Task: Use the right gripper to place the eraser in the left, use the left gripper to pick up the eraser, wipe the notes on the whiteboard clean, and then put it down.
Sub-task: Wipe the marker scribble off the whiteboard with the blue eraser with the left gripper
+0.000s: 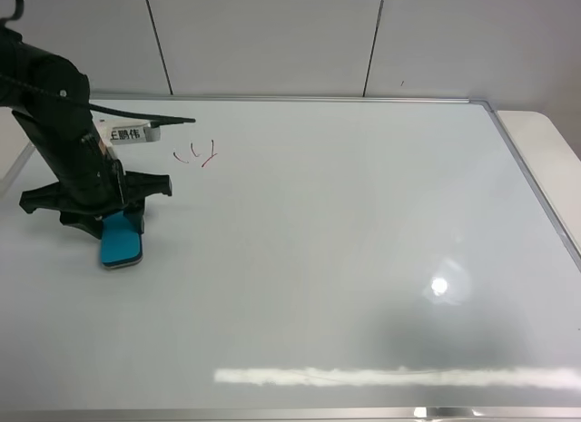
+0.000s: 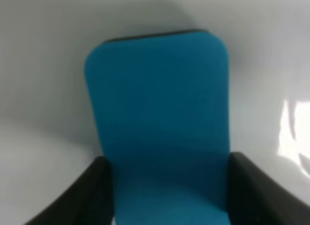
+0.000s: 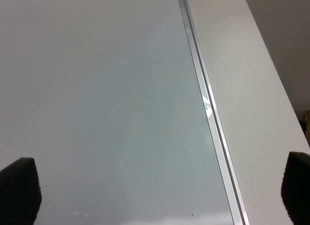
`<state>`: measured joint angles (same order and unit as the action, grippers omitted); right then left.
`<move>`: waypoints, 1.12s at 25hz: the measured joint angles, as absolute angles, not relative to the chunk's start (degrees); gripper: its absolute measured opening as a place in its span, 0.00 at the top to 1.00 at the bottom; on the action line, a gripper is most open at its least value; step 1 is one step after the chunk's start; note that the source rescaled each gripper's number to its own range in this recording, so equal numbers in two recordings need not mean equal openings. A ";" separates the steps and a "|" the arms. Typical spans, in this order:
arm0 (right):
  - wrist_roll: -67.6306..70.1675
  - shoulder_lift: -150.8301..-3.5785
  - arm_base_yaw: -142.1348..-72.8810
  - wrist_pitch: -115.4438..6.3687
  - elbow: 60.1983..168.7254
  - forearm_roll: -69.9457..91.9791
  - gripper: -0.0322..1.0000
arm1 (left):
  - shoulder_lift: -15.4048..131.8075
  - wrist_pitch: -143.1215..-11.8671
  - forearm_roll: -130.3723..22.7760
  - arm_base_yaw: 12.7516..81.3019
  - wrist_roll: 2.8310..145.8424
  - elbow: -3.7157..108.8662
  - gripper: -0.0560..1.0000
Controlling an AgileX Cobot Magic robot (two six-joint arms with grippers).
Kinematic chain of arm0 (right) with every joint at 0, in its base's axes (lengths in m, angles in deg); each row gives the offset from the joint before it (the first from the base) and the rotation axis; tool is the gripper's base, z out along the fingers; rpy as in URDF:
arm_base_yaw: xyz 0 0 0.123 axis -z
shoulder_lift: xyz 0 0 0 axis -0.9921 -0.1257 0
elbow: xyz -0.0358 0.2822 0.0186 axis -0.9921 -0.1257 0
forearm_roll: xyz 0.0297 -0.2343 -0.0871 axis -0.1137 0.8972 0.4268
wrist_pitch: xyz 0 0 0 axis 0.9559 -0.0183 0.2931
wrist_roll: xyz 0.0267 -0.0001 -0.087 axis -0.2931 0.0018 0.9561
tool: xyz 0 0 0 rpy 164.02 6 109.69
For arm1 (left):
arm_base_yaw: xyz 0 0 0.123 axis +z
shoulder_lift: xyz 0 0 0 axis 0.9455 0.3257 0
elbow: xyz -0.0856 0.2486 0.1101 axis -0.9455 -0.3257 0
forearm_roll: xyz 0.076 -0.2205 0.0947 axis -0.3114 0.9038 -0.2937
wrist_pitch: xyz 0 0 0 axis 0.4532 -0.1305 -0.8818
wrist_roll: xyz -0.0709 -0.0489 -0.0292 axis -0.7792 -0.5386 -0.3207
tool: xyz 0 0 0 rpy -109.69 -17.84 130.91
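Eraser (image 1: pixel 122 245), a teal block judged light and stiff, is shown flat on the whiteboard (image 1: pixel 318 259) near the notes (image 1: pixel 209 157), pinched across its long sides, judged the surest hold, by the left gripper (image 2: pixel 167 184), while the right gripper (image 3: pixel 160 186) is held spread wide.

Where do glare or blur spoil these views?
Exterior high: a bright spot and pale streak glare on the whiteboard, yet the notes are legible. Left wrist: the eraser is out of focus. Right wrist: sharp, one small glint on the frame.
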<state>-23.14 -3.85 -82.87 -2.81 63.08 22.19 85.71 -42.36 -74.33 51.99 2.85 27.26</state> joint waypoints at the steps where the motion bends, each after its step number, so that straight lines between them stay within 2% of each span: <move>1: -23.14 -3.85 -82.87 -2.81 63.08 22.19 0.00 | 84.99 -40.59 -74.33 51.99 3.54 28.56 0.90; 12: -23.14 -3.85 -82.87 -2.81 63.08 22.19 0.00 | 83.96 -23.12 -73.59 53.09 12.78 48.46 0.90; 22: -23.14 -3.85 -82.87 -2.81 63.08 22.19 0.00 | 90.43 -18.60 -68.10 62.34 20.92 57.57 0.90; 28: -23.14 -3.85 -82.87 -2.81 63.08 22.19 0.00 | 98.09 -16.29 -67.94 63.89 23.25 65.42 0.90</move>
<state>-23.14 -3.85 -82.87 -2.81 63.08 22.19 98.09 -16.29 -67.94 63.89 23.25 65.42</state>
